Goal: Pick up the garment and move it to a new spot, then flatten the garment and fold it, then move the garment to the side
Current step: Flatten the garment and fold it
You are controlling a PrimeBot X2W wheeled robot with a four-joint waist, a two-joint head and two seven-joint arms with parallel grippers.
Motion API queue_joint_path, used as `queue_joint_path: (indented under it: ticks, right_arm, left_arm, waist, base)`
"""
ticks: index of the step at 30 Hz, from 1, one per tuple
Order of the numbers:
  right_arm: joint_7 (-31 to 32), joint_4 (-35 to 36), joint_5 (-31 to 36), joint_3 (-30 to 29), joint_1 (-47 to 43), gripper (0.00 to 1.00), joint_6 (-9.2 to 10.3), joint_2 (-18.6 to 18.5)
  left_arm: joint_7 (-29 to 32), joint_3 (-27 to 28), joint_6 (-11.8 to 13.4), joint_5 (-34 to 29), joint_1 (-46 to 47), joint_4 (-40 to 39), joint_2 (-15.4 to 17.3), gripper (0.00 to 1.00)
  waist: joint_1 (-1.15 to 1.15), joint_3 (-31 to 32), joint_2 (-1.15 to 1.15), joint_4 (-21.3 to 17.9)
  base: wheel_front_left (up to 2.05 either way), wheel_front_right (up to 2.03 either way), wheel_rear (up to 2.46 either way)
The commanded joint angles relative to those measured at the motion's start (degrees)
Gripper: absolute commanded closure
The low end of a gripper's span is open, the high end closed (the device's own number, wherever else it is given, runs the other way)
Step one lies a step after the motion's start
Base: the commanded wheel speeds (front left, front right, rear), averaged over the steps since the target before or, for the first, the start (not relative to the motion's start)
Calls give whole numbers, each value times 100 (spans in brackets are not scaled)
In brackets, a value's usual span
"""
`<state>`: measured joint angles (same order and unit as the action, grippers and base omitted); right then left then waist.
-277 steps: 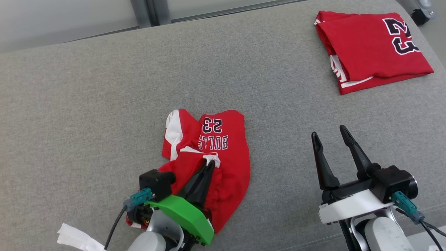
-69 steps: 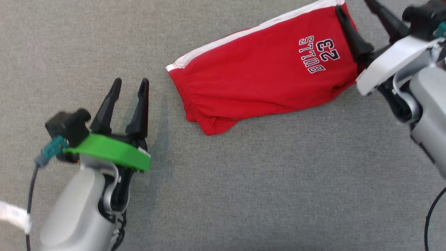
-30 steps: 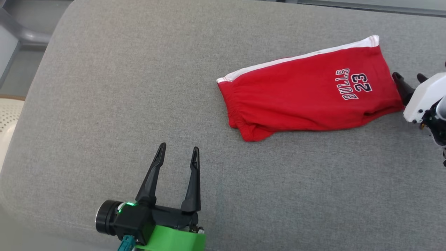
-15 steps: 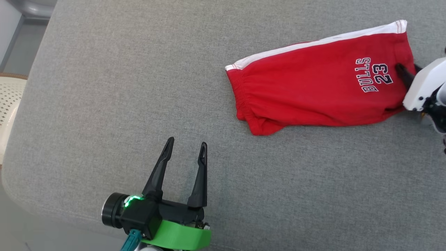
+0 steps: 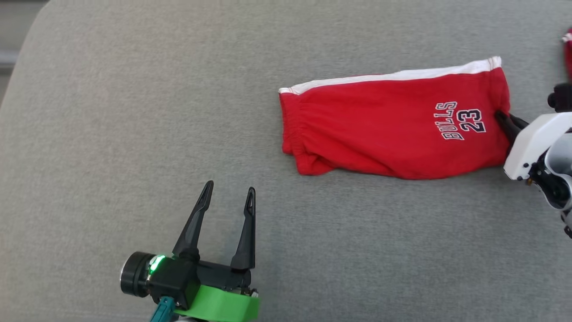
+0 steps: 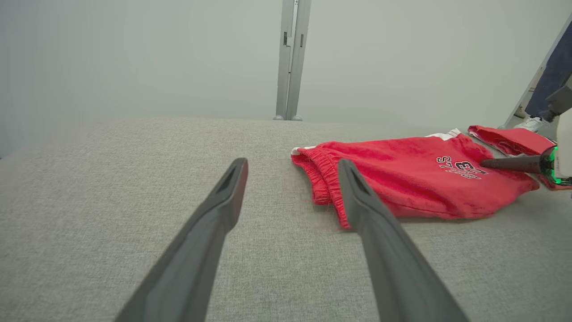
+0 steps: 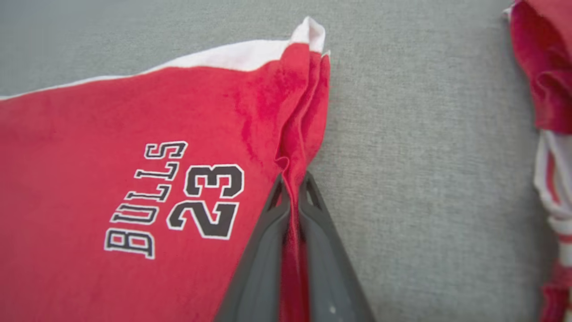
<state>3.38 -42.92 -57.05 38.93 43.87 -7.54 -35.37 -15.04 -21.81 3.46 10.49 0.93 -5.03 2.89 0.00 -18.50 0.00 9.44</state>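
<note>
Bright, even, diffuse light; shadows faint, soft-edged. Left wrist view: dark tapered plastic fingers (image 6: pixel 203 243) blurred near lens. Right wrist view slightly soft.

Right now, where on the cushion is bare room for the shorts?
Bare: the cushion left of the shorts, beyond the open left gripper, and their near side. Crowded: right end, right gripper pinching the hem, another red garment close.

This looks like a lab or office room: a plain pale partition wall (image 6: pixel 134 58) with a metal post (image 6: pixel 290 58) behind a wide grey upholstered surface (image 5: pixel 134 112), and a person's shoe (image 6: pixel 531 124) at the far side.
</note>
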Motion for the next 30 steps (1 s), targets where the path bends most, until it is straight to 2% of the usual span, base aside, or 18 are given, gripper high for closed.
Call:
queue_joint_path:
  ticks: [1,6,11,19,30]
  right_arm:
    - [-66,16,-56,12,-92,100,12,-103]
    - [-92,58,6,85,-47,100,12,-327]
    - [-13,275,131,174,200,100,12,-286]
    - [305,712,453,408,639,100,11,260]
    - [744,864,686,803,792,100,11,1132]
  left_arm:
    - [-16,44,-45,-40,-68,16,4,0]
    - [-16,96,-116,-119,-148,44,4,0]
    - [-16,142,-142,-112,-205,76,4,0]
    - [-16,70,-181,-41,-252,116,4,0]
    - [-16,-153,-167,170,-200,131,4,0]
  waist:
    - [0,275,0,-412]
    - [0,440,0,-679]
    - [0,576,0,-778]
    - [0,802,0,-651]
    - [0,802,0,-8]
  base:
    - [0,0,0]
    - [0,0,0]
    - [0,0,0]
    - [0,0,0]
    - [0,0,0]
